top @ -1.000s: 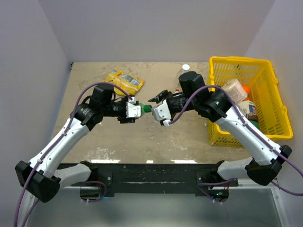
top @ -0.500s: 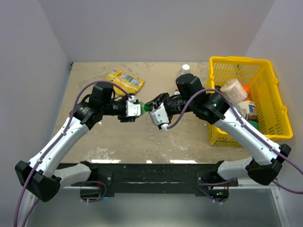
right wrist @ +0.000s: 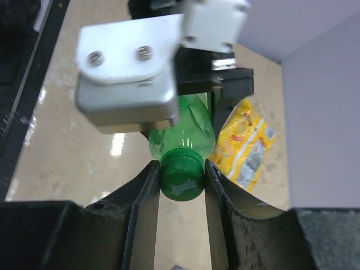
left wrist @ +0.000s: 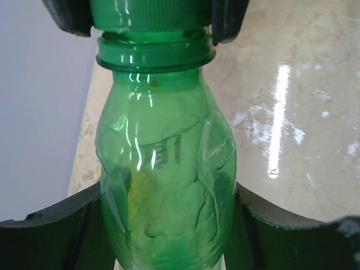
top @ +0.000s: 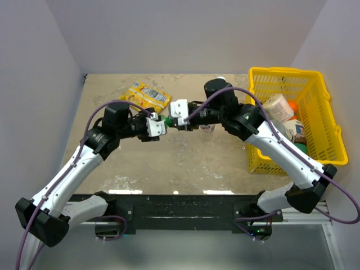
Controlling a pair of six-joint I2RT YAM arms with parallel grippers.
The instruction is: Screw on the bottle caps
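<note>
**Q:** What sits nearest?
**A:** Both arm bases are bolted at the near edge of the table (top: 169,163). The arms reach inward and meet over its middle.

**Q:** State of the left gripper?
**A:** The left gripper (left wrist: 169,225) is closed on the green bottle (left wrist: 166,163), with one finger pressed against each side of the body. The bottle is held sideways over the table, neck pointing at the right arm.

**Q:** State of the right gripper?
**A:** The right gripper (right wrist: 181,169) is clamped on the green cap (right wrist: 181,180). In the right wrist view both fingers (right wrist: 145,214) touch the cap's edge, one per side. The left wrist view agrees: dark pads flank the cap on the left and right.

**Q:** Location of the green cap?
**A:** On the bottle's neck, just past the neck ring. How far it is threaded on cannot be told.

**Q:** What lies beyond the grippers?
**A:** A yellow packet (top: 147,95) lies flat on the table just behind the bottle, toward the far wall. Farther back, a white cap (top: 221,80) shows past the right arm — the arm hides most of what it sits on.

**Q:** And on the right side?
**A:** A yellow basket (top: 284,72) stands on the table, well apart from the green bottle, with several containers (top: 281,106) inside.
</note>
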